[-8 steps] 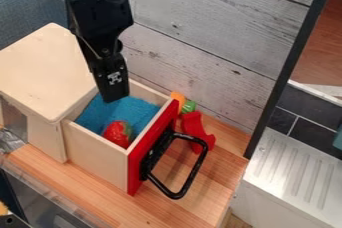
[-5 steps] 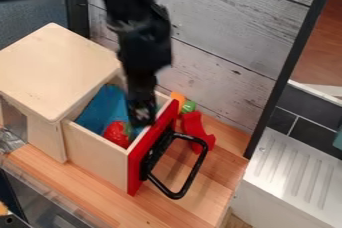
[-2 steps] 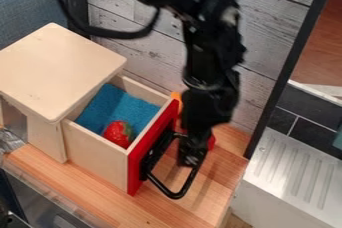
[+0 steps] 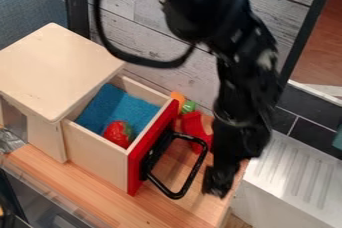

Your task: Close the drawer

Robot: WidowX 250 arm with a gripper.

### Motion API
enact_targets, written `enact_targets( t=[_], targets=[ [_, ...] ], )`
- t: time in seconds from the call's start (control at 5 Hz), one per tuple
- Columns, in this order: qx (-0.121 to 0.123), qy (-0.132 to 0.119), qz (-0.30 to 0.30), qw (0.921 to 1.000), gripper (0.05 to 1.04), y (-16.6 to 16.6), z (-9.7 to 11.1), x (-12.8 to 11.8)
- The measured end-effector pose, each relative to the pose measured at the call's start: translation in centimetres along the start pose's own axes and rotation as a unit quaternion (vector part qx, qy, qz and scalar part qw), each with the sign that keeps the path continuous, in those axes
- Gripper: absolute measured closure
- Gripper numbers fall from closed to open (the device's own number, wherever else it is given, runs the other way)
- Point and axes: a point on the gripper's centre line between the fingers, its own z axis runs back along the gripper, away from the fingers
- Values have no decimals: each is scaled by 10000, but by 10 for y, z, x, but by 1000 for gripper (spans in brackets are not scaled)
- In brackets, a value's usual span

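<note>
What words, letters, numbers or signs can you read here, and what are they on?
There are none that I can read.
The red drawer front, black handle and wooden box top show no writing.
The black arm has pale marks, too blurred to tell if they are letters.

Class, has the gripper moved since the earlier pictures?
Yes: against the drawer's black handle, the gripper has travelled rightward, from over the drawer to beyond the handle.

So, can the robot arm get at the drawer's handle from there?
Probably yes: its jaws hang just off the outer side of the black handle, with nothing seen between them.
</note>
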Motion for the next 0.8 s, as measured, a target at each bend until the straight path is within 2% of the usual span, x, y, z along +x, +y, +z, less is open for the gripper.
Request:
enact_targets(
  t=[0.4, 0.8],
  targets=[
    [11, 89, -311, 9995, 83, -1, -34, 0],
    [-225, 211, -132, 9994, 83, 4, -52, -14]
  ],
)
